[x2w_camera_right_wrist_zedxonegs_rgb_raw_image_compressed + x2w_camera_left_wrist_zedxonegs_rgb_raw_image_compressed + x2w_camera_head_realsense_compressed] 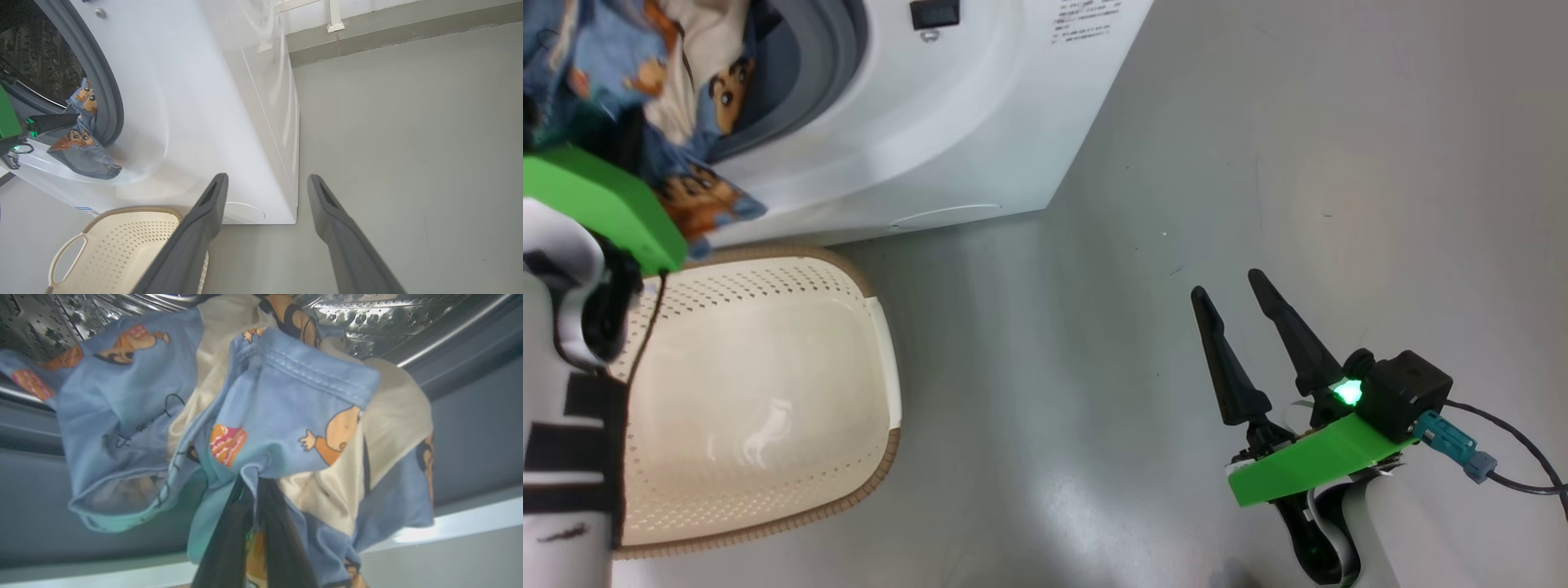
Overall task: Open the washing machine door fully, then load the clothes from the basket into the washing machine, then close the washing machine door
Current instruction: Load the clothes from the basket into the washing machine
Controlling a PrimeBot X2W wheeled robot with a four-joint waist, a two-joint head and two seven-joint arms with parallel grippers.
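The clothes point(678, 82), light blue with orange cartoon prints and a cream piece, hang out of the washing machine point(947, 122) mouth, over its grey gasket point(825, 73). In the left wrist view my left gripper point(251, 479) is shut on a fold of the clothes point(286, 416), with the steel drum point(367, 318) behind. The right wrist view shows the clothes point(81, 143) draped down the white front. The basket point(768, 286) stands on the floor below the mouth with nothing in it. My right gripper point(1227, 286) hovers open over bare floor to the right. The washing machine door is out of view.
Grey floor point(1258, 122) spreads to the right of the washing machine point(204, 102). A wall base with a white bracket point(335, 24) runs behind the machine. My pale left forearm point(564, 457) overlaps the basket's left side. A cable point(1519, 457) trails from my right wrist.
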